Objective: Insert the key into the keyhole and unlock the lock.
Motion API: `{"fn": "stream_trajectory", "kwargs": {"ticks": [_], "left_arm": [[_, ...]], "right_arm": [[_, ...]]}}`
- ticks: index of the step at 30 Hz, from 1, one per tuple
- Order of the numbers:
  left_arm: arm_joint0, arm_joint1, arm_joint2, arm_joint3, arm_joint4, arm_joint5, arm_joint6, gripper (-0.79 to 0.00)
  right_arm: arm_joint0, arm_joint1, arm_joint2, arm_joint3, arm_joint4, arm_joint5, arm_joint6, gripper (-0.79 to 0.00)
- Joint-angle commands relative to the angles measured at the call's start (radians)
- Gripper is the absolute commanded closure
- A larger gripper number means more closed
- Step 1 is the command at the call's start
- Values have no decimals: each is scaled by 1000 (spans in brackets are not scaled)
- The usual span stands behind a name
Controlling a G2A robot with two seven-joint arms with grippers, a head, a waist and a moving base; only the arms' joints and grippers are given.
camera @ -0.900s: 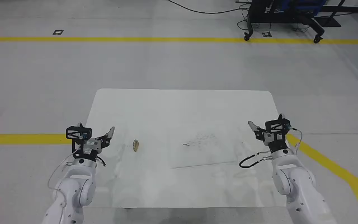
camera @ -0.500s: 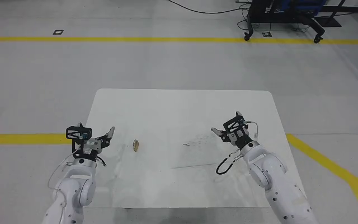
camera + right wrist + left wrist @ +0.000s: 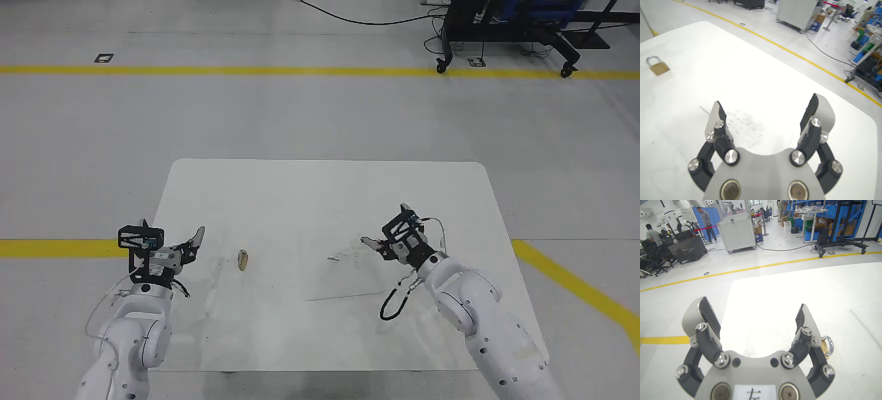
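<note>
Top view: brass padlock (image 3: pixel 243 260) rests on the white table (image 3: pixel 300 190), near the left gripper (image 3: pixel 753 308) and well apart from the right gripper (image 3: pixel 766 101). Judged small, dense and rigid, with smooth metal likely to skid if nudged. Best pinched across the body's broad faces (not the shackle). A thin sliver (image 3: pixel 704 110) close to the right gripper may be the key: light, flat, awkward to lift off the surface. Both grippers are spread wide, holding nothing and touching nothing.
</note>
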Motion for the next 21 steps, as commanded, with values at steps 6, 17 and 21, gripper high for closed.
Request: {"fn": "stream_trajectory", "kwargs": {"ticks": [6, 17, 21], "left_arm": [[0, 0, 0, 0, 0, 0, 0, -785], [0, 0, 0, 0, 0, 0, 0, -785], [0, 0, 0, 0, 0, 0, 0, -785]], "right_arm": [[160, -24, -150, 146, 62, -180, 59, -785], [296, -29, -257, 248, 76, -423, 296, -782], [313, -31, -277, 244, 45, -413, 321, -720]]}}
